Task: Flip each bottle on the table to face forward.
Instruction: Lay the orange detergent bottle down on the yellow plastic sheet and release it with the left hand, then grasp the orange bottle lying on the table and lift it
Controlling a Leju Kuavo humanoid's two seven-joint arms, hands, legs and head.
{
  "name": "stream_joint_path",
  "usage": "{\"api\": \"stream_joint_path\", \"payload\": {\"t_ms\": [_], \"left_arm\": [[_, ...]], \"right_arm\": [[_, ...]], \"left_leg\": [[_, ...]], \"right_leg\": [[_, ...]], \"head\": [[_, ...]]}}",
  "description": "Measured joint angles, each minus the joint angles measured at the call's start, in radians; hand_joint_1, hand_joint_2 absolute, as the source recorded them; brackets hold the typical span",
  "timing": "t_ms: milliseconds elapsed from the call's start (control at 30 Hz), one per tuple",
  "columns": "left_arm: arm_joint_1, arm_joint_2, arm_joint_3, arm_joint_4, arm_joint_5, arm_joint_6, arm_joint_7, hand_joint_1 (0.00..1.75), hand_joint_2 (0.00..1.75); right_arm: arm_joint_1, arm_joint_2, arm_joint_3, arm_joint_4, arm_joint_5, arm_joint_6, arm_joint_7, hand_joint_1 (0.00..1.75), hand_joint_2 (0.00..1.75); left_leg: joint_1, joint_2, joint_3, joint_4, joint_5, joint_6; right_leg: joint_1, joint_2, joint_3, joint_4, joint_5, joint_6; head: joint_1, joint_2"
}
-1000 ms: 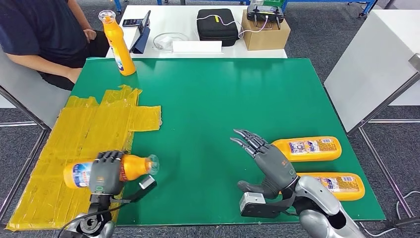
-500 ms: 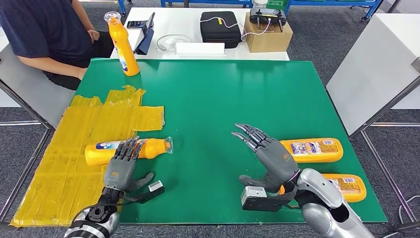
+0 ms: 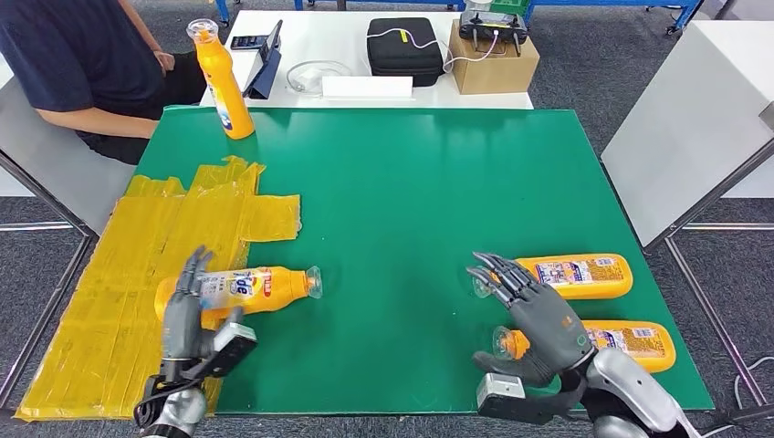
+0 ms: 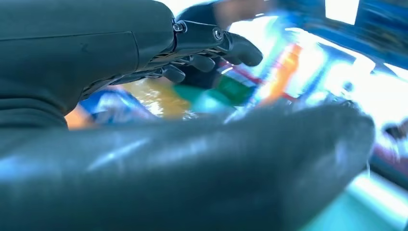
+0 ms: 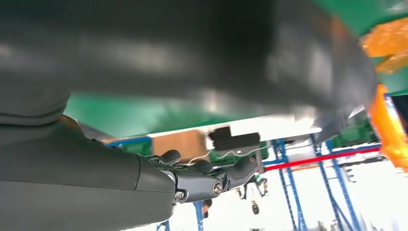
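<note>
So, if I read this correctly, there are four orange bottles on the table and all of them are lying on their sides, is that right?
Not quite. The head view does show four orange bottles, but only three lie down: one by the left hand on the yellow sheet, and two near the right hand and. The fourth stands upright at the table's far left corner.

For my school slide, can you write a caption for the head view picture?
Robot's open left hand beside a lying orange bottle on yellow sheeting; right hand near two more bottles.
</note>
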Motion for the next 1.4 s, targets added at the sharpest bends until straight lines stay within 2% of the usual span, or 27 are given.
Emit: {"api": "stream_joint_path", "payload": {"t_ms": [100,167,333,500,600,700,800,867,933,1067,1200,1300,1400], "left_arm": [[0.072,-0.002,0.024,-0.211,0.41,-0.187,-0.005,0.0,0.0],[0.113,-0.003,0.061,-0.331,0.517,-0.291,-0.007,0.0,0.0],[0.166,-0.011,0.127,-0.499,0.542,-0.399,-0.008,0.0,0.0],[0.171,-0.05,0.207,-0.555,0.517,-0.637,-0.007,0.0,0.0],[0.176,-0.085,0.2,-0.59,0.434,-0.677,-0.007,0.0,0.0],[0.175,-0.123,0.135,-0.605,0.346,-0.64,-0.001,0.0,0.0],[0.161,-0.138,0.039,-0.603,0.317,-0.573,0.016,0.0,0.0],[0.146,-0.139,-0.014,-0.599,0.322,-0.544,0.022,0.0,0.0],[0.134,-0.139,-0.048,-0.597,0.33,-0.537,0.023,0.0,0.0],[0.122,-0.139,-0.083,-0.593,0.341,-0.555,0.024,0.0,0.0],[0.112,-0.138,-0.095,-0.583,0.35,-0.575,0.029,0.0,0.0],[0.109,-0.137,-0.095,-0.58,0.356,-0.591,0.028,0.0,0.0],[0.107,-0.137,-0.095,-0.578,0.359,-0.612,0.025,0.0,0.0]], "right_arm": [[0.091,0.019,-0.02,-0.04,0.093,-0.056,0.003,0.0,1.75],[0.118,0.048,-0.015,-0.049,0.135,-0.07,0.009,0.0,1.75],[0.132,0.103,-0.006,-0.05,0.157,-0.072,0.019,0.0,1.75],[0.084,0.188,0.001,-0.018,0.174,-0.1,0.052,0.0,1.75],[0.116,0.188,-0.01,-0.015,0.157,-0.114,0.108,0.0,1.75],[0.272,0.096,-0.053,-0.095,0.127,-0.174,0.22,0.0,1.75],[0.445,-0.049,-0.065,-0.211,0.139,-0.279,0.429,0.0,1.75],[0.497,-0.14,-0.032,-0.267,0.15,-0.341,0.562,0.0,1.75],[0.512,-0.209,0.015,-0.304,0.149,-0.37,0.635,0.0,1.75],[0.518,-0.306,0.093,-0.341,0.125,-0.375,0.72,0.0,1.75],[0.521,-0.394,0.13,-0.349,0.094,-0.41,0.79,0.0,1.75],[0.546,-0.46,0.129,-0.349,0.041,-0.475,0.826,0.0,1.75],[0.608,-0.534,0.07,-0.343,-0.052,-0.535,0.815,0.0,1.75]], "left_leg": [[0.002,0.003,-0.002,0.0,-0.002,-0.002],[0.002,0.006,-0.002,0.0,-0.003,-0.003],[0.002,0.008,-0.003,-0.001,-0.002,-0.003],[0.002,0.009,-0.001,-0.001,-0.001,-0.002],[0.001,0.004,0.001,0.0,-0.002,0.0],[-0.002,-0.007,0.001,0.0,-0.005,0.004],[-0.005,-0.005,-0.001,0.0,-0.007,0.006],[-0.007,0.004,0.001,0.0,-0.011,0.007],[-0.008,0.011,0.005,0.0,-0.014,0.008],[-0.008,0.012,0.007,0.0,-0.014,0.008],[-0.008,0.012,0.008,0.0,-0.013,0.008],[-0.008,0.012,0.008,0.0,-0.013,0.009],[-0.008,0.012,0.008,0.0,-0.013,0.009]], "right_leg": [[0.002,0.002,-0.002,0.0,-0.001,-0.001],[0.002,0.005,-0.004,0.0,-0.001,-0.002],[0.002,0.005,-0.004,0.0,-0.002,-0.003],[0.002,0.006,-0.005,0.0,-0.001,-0.004],[0.001,0.003,-0.011,0.0,-0.003,-0.001],[-0.002,-0.006,-0.006,-0.001,-0.008,0.005],[-0.005,-0.006,0.003,0.0,-0.009,0.007],[-0.007,0.003,0.003,0.0,-0.008,0.007],[-0.007,0.009,0.003,-0.001,-0.008,0.007],[-0.007,0.01,0.004,-0.001,-0.008,0.007],[-0.007,0.01,0.004,-0.001,-0.008,0.007],[-0.007,0.01,0.005,-0.001,-0.008,0.007],[-0.007,0.01,0.005,-0.001,-0.008,0.007]], "head": [[0.0,0.0],[0.0,0.0],[0.0,0.0],[0.0,0.0],[0.0,0.0],[0.0,0.0],[0.001,0.0],[0.001,0.0],[0.001,0.0],[0.001,0.0],[0.001,0.0],[0.001,0.0],[0.001,0.0]]}}
